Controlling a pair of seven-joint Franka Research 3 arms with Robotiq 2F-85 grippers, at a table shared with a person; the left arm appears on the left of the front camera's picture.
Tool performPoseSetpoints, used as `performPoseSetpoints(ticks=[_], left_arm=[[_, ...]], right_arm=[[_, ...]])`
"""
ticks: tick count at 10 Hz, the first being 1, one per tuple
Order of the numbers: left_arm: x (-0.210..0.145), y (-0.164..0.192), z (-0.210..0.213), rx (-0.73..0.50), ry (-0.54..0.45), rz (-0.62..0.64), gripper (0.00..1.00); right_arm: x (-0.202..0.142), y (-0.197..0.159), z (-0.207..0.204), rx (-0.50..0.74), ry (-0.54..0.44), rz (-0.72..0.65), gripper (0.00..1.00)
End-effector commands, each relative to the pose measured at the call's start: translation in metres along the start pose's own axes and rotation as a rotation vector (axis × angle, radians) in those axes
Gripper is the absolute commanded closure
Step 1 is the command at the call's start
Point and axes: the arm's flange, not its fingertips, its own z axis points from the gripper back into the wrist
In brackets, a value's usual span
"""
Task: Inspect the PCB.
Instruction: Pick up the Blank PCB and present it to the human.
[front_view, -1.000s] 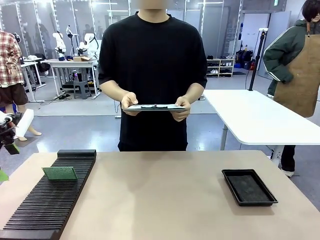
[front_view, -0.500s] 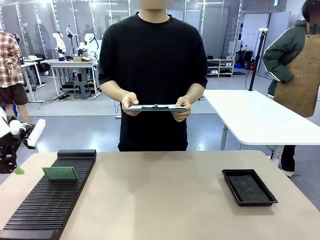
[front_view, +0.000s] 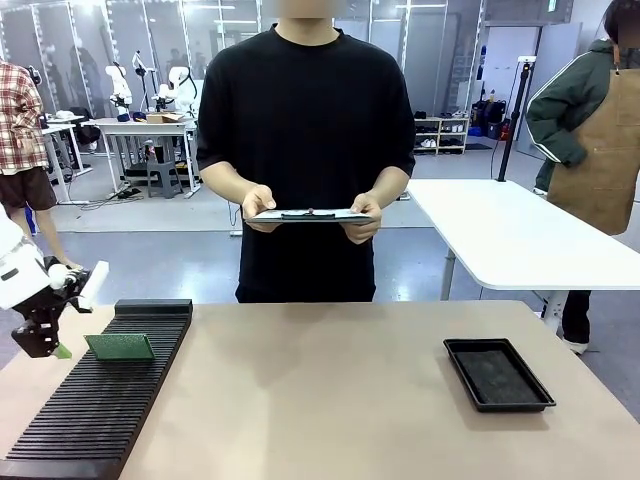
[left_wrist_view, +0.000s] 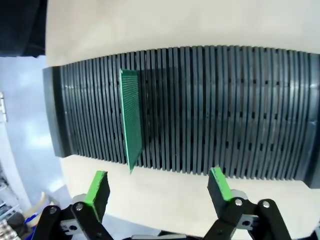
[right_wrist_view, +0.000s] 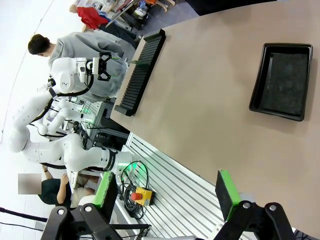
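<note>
The green PCB (front_view: 120, 346) stands on edge in a slot of the black slotted rack (front_view: 95, 405) at the table's left. My left gripper (front_view: 50, 344) hovers just left of the rack, level with the board, apart from it. In the left wrist view the PCB (left_wrist_view: 131, 120) rises from the rack (left_wrist_view: 225, 110) ahead of my left gripper (left_wrist_view: 158, 185), whose green pads stand wide open with nothing between them. My right gripper (right_wrist_view: 167, 191) is open and empty, high above the table's near edge.
A black shallow tray (front_view: 497, 373) lies at the table's right, also under the right wrist view as the tray (right_wrist_view: 280, 82). A person at the far side holds a grey clipboard (front_view: 310, 214) in both hands. Bare tabletop lies between rack and tray.
My left gripper has come in from the picture's left edge, moving right and down toward the rack and the PCB. The board, tray and person have not moved.
</note>
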Motion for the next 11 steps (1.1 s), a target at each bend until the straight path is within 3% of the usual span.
performPoseSetpoints(ticks=[1, 11], left_arm=[[-0.004, 0.016, -0.014, -0.028, -0.021, -0.002, 0.0], [-0.015, 0.057, -0.084, -0.154, 0.063, 0.072, 0.0]], right_arm=[[0.002, 0.0, 0.002, 0.012, -0.005, 0.019, 0.0], [0.002, 0.0, 0.002, 0.012, -0.005, 0.019, 0.0]])
